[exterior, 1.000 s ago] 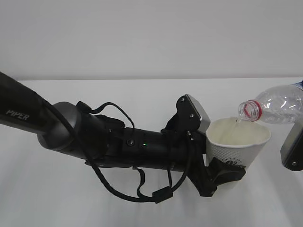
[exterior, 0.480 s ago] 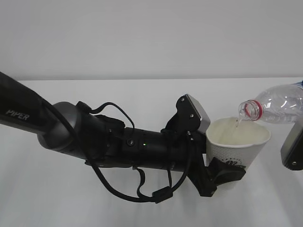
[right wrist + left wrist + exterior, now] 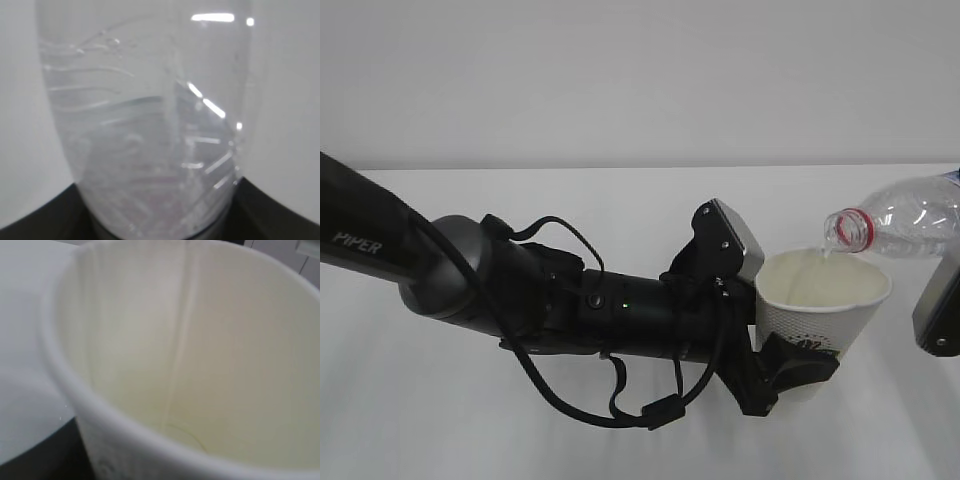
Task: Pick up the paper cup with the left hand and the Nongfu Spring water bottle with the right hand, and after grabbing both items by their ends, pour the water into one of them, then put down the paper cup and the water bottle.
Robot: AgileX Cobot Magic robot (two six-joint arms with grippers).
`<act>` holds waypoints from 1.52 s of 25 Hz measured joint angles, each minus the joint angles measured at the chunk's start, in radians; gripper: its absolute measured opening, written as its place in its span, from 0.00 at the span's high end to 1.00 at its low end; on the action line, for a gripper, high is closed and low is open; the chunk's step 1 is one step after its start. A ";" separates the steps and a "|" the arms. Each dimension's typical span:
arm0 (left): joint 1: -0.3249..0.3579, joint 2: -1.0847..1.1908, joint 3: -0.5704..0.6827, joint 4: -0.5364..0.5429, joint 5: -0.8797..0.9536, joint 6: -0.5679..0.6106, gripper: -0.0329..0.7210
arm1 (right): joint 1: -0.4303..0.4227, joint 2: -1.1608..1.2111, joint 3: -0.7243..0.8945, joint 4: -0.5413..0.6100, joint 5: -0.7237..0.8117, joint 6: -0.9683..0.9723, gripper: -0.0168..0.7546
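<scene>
Left hand [image 3: 790, 368] is clamping the paper cup [image 3: 820, 300] low on its wall, holding it upright near the tabletop [image 3: 620, 200] right edge. I'm seeing the right hand [image 3: 940, 310] gripping the Nongfu Spring water bottle [image 3: 900, 222], tilted, mouth over the rim, water [image 3: 823, 262] trickling in.

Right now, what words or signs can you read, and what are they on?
"PIPER": on the left arm.
Logo on the cup: dark print, mostly hidden, too blurred to read.
Bottle: no readable label shows.
</scene>
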 joint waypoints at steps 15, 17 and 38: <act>0.000 0.000 0.000 0.000 0.000 0.000 0.28 | 0.000 0.000 -0.013 0.002 -0.002 -0.001 0.44; 0.000 0.000 0.000 0.000 0.000 0.000 0.28 | 0.000 0.000 -0.013 0.002 -0.002 -0.001 0.44; 0.000 0.000 0.000 0.000 0.000 0.000 0.28 | 0.000 0.000 -0.013 0.002 -0.002 -0.018 0.44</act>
